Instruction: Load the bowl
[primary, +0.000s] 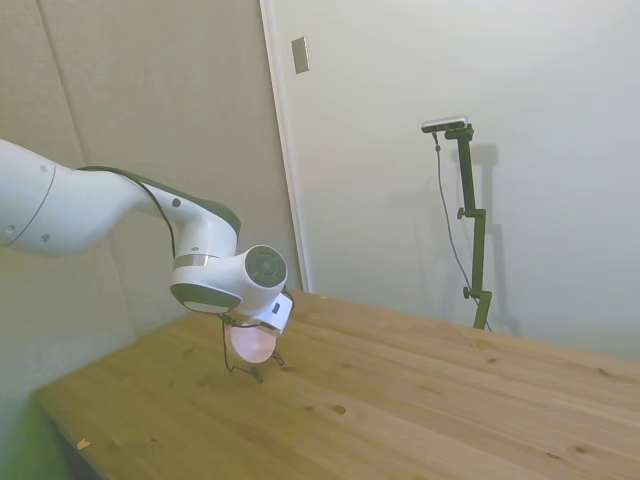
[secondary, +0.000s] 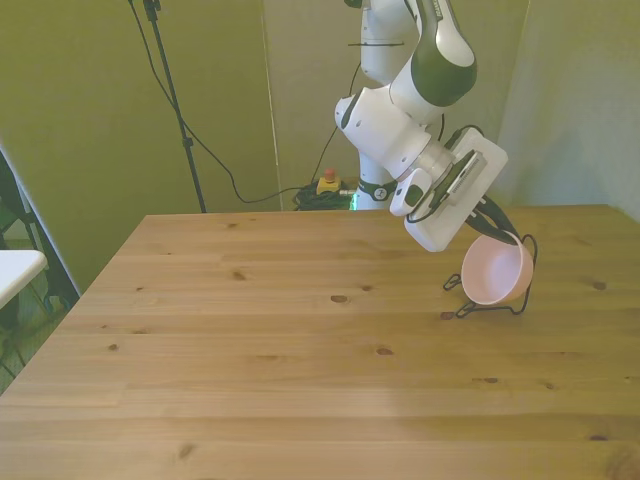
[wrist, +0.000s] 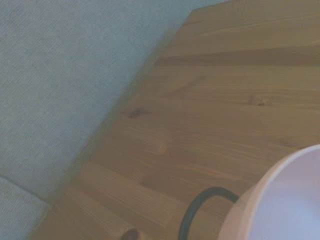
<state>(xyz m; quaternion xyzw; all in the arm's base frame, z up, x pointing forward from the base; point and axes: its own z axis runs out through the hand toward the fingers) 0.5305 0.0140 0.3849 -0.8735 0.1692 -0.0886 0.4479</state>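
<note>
Bowl (secondary: 492, 272): pink, I see it tipped on edge in a black wire rack (secondary: 488, 303) near the table's (secondary: 250, 350) edge, front view's right.
Gripper (secondary: 497, 232): at the bowl's rim.
Fingers: closed on the rim.

The gripper's fingers show in the front view, closed on the bowl's (secondary: 494, 271) rim. In the side view the arm hides the upper bowl (primary: 251, 343). The wire rack (secondary: 490, 305) shows only in parts (thin black loops). In the soft wrist view, the picture's edge cuts off the bowl (wrist: 285, 200).
</note>
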